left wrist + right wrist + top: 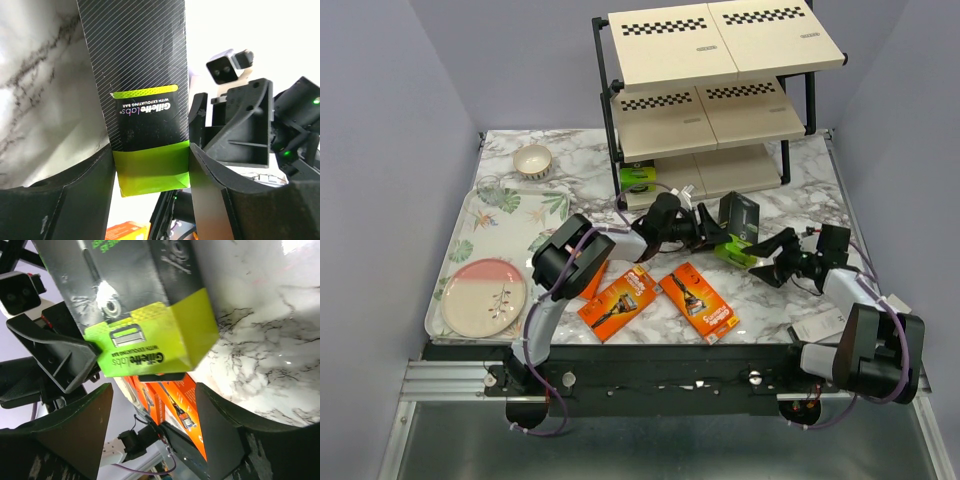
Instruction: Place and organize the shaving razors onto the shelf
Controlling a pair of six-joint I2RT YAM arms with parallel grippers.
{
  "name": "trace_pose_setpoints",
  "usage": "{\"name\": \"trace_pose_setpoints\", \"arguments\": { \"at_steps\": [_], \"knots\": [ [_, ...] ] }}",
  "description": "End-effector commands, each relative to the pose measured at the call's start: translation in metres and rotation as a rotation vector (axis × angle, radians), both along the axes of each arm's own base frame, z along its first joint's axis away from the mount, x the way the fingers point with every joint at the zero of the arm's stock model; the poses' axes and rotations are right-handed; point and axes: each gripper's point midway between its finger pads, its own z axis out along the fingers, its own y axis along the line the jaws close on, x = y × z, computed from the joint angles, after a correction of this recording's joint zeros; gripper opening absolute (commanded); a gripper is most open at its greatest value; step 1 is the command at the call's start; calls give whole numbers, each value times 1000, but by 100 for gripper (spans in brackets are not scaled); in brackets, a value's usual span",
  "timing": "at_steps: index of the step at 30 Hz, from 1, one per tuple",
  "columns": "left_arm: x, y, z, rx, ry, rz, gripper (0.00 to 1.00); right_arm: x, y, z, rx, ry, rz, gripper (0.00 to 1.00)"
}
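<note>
Nearest of all is a black metal rail [650, 382] where both arms are bolted on, with a gray metal floor below it. Past the rail is a white marble table [570, 185] with gray swirls.

Two orange razor packs [618, 300] [701, 302] lie flat on the marble, nearer than the left claw [712, 232]. A third orange one peeks out from under the left arm. A white box [817, 327] lies nearer than the right claw [767, 260], beside that arm. Far off to the left of both claws is a flowery tray [510, 215] with a pink plate [483, 297] on it.

The left claw is pinched on a black razor pack [740, 218]. Its fingers [85, 195] press both sides of the lime-green end (the wrist view shows this best). The pack is up off the table and tilted. The right claw is spread wide, just to the right of the pack, and its fingers [75, 430] are not touching it.

Behind the claws stands the shelf [670, 125], with three beige boards and checkered strips. Another black and lime pack [638, 178] sits on its bottom board, at the left end. A small bowl [532, 161] sits left of the shelf. Plain blue-gray walls [380, 150] close in the sides and back.
</note>
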Motion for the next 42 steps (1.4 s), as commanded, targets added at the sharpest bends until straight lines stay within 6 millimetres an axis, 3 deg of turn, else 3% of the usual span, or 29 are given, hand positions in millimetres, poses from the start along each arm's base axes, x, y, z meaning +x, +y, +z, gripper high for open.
{"name": "trace_pose_setpoints", "arguments": {
  "at_steps": [1, 9, 15, 24, 29, 35, 42],
  "knots": [
    [14, -3, 50, -134, -161, -22, 49, 3, -7, 0, -14, -7, -11, 75],
    [30, -3, 67, -161, -182, 16, 48, 14, -9, 2, 9, -29, -27, 75],
    [36, -4, 75, -166, -147, 36, 48, 36, -11, -6, 77, -46, -69, 78],
    [60, 0, 56, -126, -69, 114, 50, 90, -17, -2, 186, -90, -75, 79],
    [77, -3, 39, -83, -35, 172, 60, 116, -18, 1, 211, -99, -64, 78],
    [90, -3, 22, -14, 11, 229, 73, 137, -14, 1, 219, -102, -60, 77],
    [87, 8, -4, 74, 86, 263, 83, 150, -6, -4, 199, -82, -50, 77]
  ]
}}
